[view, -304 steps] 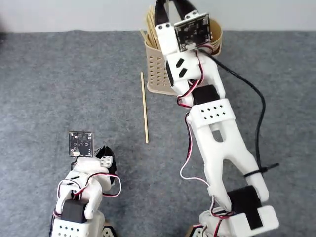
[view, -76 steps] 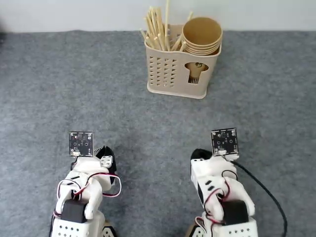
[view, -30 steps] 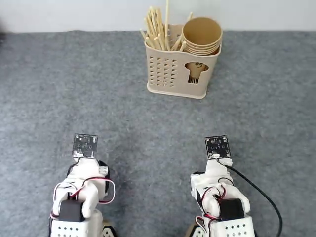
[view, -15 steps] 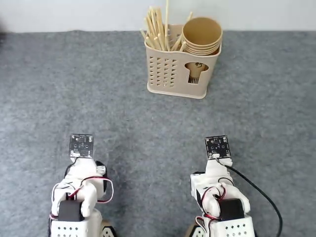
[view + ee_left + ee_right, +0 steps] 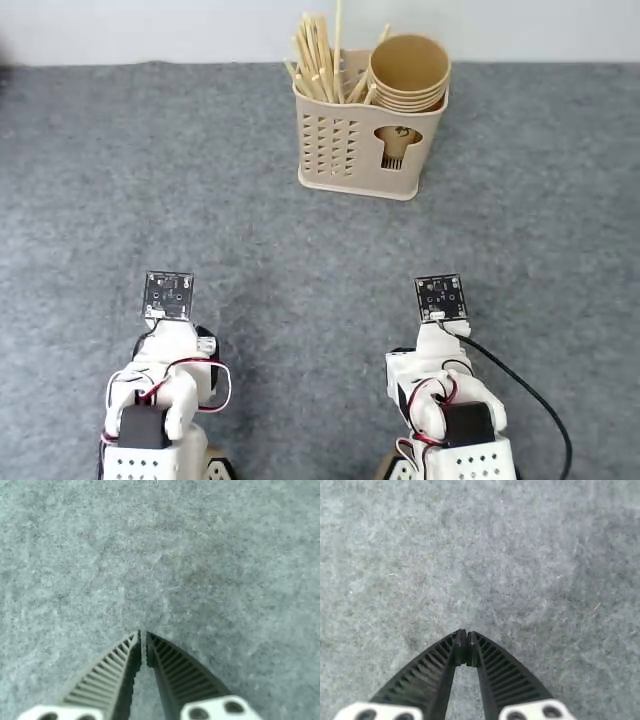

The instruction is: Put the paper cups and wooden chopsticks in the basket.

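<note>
Withdrawn right end effector (image 5: pixel 466 633) and left end effector (image 5: pixel 143 636) sit closed, far from basket (image 5: pixel 352 152).

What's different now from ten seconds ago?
The right arm, earlier stretched over the basket, has folded back to the near edge; the right hand is shut and empty. The loose chopstick that lay on the mat left of the basket is gone from there. The left arm tucked in slightly. Basket and cups stayed put.
</note>
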